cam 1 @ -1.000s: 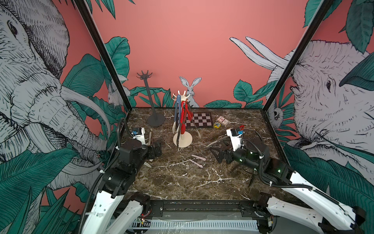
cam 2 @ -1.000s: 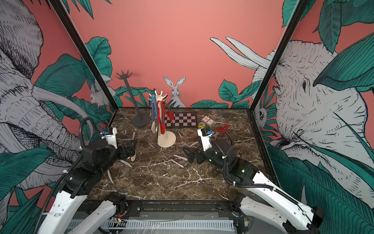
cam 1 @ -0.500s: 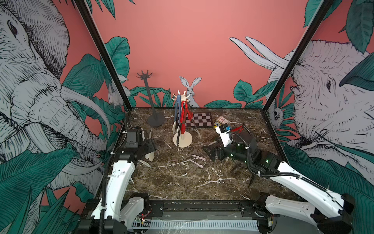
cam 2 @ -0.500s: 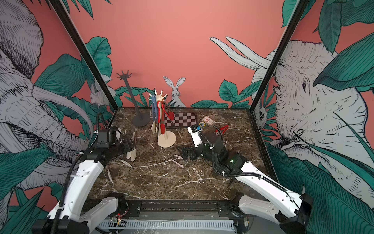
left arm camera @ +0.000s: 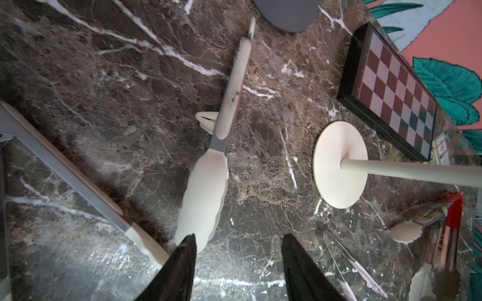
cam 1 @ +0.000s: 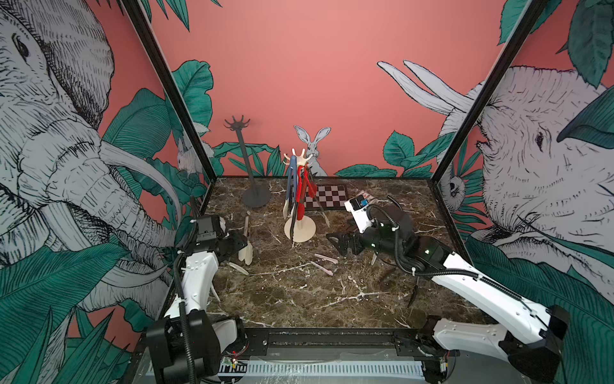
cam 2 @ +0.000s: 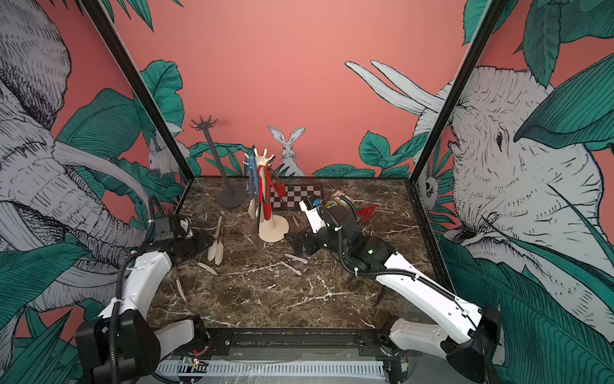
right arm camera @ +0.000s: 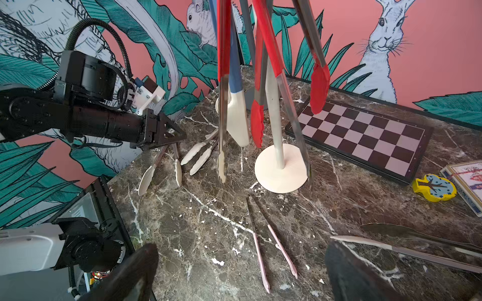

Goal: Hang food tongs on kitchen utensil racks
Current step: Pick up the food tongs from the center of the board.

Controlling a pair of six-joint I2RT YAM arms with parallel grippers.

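Note:
The cream-white rack [cam 1: 300, 229] stands mid-table with several tongs hanging from its crown: blue-armed [right arm camera: 234, 78], red [right arm camera: 260, 78] and metal ones. The dark grey rack [cam 1: 247, 166] at the back left is bare. Cream-tipped tongs [cam 1: 246, 239] lie on the marble. My left gripper [left arm camera: 239, 238] is open just short of their tips, one finger [left arm camera: 182, 260] at the cream tip [left arm camera: 206, 187], nothing between the jaws. My right gripper [right arm camera: 242, 250] is wide open and empty over thin pink tongs [right arm camera: 271, 247], in front of the cream rack's base [right arm camera: 281, 169].
A checkered board [cam 1: 327, 196] lies behind the cream rack. A yellow tree toy [right arm camera: 434, 191] and a card box [right arm camera: 467, 179] sit at the back right. More tongs lie loose: cream-tipped ones [left arm camera: 73, 177] by the left arm, red ones [cam 2: 367, 211] behind the right arm.
My left arm has folded back and its jaws have narrowed near the cream-tipped tongs. My right gripper has moved left toward the cream rack's base, still wide open.

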